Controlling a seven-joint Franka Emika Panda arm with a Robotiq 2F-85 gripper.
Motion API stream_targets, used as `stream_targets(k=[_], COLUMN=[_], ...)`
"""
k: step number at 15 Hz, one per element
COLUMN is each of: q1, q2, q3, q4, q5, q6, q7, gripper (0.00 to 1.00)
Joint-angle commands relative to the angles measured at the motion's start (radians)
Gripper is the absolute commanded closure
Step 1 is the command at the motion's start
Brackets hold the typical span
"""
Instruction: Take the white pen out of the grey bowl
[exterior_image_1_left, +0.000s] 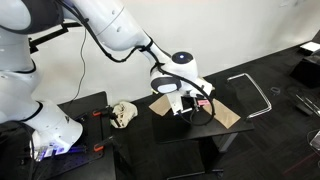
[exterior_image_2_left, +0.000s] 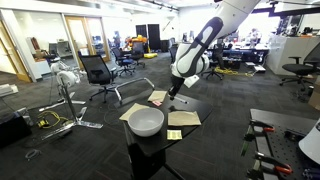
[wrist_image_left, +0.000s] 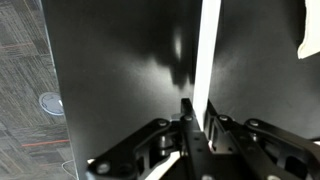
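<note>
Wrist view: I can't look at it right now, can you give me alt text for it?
The gripper, entering from the bottom edge, is closed on the white pen, which runs straight up out of frame. Behind is a black tabletop, with carpet at left.

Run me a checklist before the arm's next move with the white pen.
1. Tool shut on the slim white pen: ok, the wrist view shows it between the fingers.
2. Pen out of the round grey bowl: ok, no pen shows inside it.
3. Tool apart from the bowl: ok, it hangs beside it, over the bare black tabletop.
4. Pen's gap to the black table: cannot tell.
5. Grip firm enough to carry: cannot tell.
</note>
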Motion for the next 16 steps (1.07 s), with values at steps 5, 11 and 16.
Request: stream_targets(k=[5,11,16], q1=[0.004,0.057,0.118], q2=[-0.003,-0.097,-0.246], q3=[0.003,-0.025,-0.059], q4=[-0.011,-0.068,-0.166], q5=[-0.01,-0.041,-0.082], q6=[0.026,0.032,0.036], q7=[0.052,0.105,0.152], gripper=[0.39,0.0,0.0])
